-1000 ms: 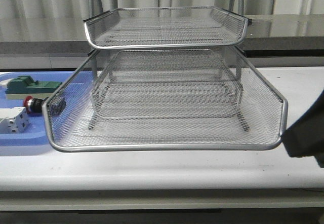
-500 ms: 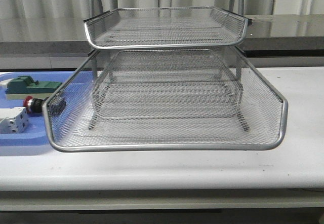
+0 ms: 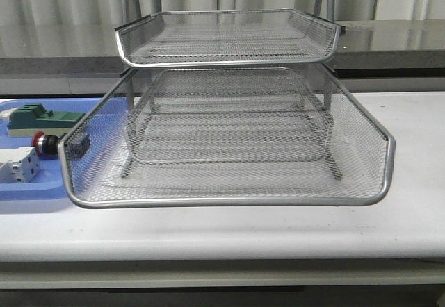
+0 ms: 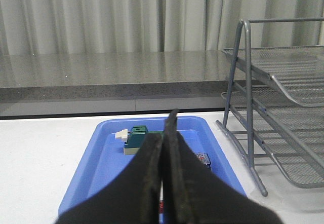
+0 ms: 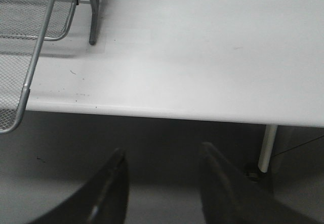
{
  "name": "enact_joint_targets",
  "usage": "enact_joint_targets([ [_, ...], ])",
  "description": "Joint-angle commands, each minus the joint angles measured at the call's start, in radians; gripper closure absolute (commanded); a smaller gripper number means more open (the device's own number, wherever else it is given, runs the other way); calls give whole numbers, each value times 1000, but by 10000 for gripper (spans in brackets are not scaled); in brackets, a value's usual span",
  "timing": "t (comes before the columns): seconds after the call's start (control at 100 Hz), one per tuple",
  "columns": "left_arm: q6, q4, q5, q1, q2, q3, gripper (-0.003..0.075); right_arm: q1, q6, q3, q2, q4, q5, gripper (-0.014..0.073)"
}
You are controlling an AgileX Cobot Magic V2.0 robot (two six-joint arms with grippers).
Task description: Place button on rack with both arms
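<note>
Button (image 3: 47,142) in blue tray (image 3: 28,194), body half hidden behind rack (image 3: 229,175) mesh. Left gripper (image 4: 163,148) pressed together, empty; right gripper (image 5: 162,183) spread, off table edge.

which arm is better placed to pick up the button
Left. Its gripper, jaws shut, faces the blue tray holding the button. The right gripper, jaws open, hangs off the table's edge on the near side.

Left hand (image 4: 163,183) closed; right hand (image 5: 162,183) agape
</note>
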Motion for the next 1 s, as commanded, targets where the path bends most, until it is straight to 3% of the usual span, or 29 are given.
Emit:
enact_joint_targets([
  [0.0, -5, -9, -84, 1, -32, 33, 741, -1, 0, -32, 3, -13, -48, 463],
  [0.12, -5, -9, -84, 1, -32, 33, 741, -1, 0, -32, 3, -13, -42, 666],
  [0.99, -5, -9, -84, 1, -32, 33, 741, -1, 0, -31, 3, -13, -37, 662],
])
